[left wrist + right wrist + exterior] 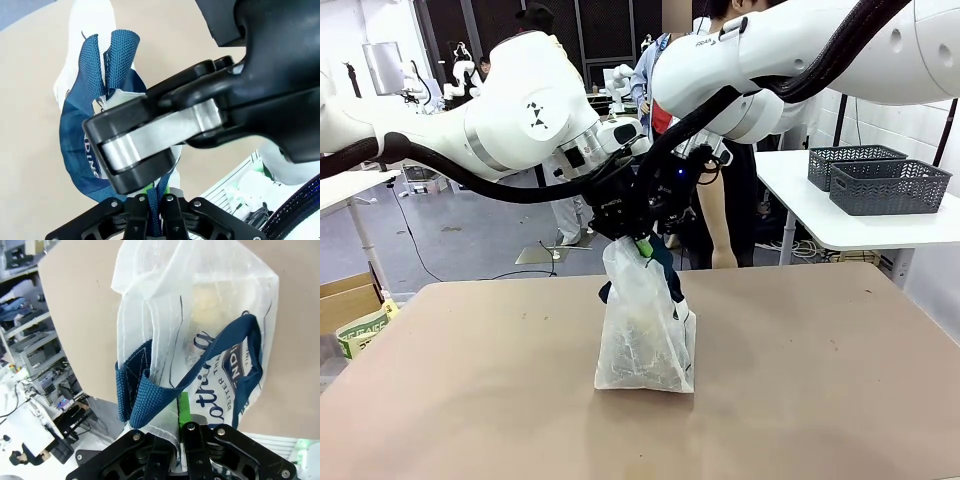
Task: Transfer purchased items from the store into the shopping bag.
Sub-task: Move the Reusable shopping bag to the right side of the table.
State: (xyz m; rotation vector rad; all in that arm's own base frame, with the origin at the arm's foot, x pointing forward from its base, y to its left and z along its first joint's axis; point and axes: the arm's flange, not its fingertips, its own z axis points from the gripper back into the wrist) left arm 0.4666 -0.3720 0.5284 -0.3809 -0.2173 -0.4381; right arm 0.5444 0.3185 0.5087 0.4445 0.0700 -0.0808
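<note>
The shopping bag (pixel 645 335), translucent white with navy straps, stands on the middle of the tan table (pixel 820 380). Both grippers meet close together at its top. My left gripper (pixel 623 222) is shut on a navy strap handle (pixel 161 192), which runs up between its fingers in the left wrist view (pixel 156 207). My right gripper (pixel 650 240) is shut on the bag's upper edge (pixel 170 405) beside the other navy strap (pixel 145 390), with a green pad (pixel 183 410) showing. A pale yellowish item (pixel 205 310) shows faintly through the bag's plastic. The other purchased items are hidden.
Two dark grey mesh baskets (pixel 880 180) sit on a white table at the back right. A person (pixel 720 210) stands behind the far edge of the table. A cardboard box (pixel 345 300) and a printed packet lie off the table's left side.
</note>
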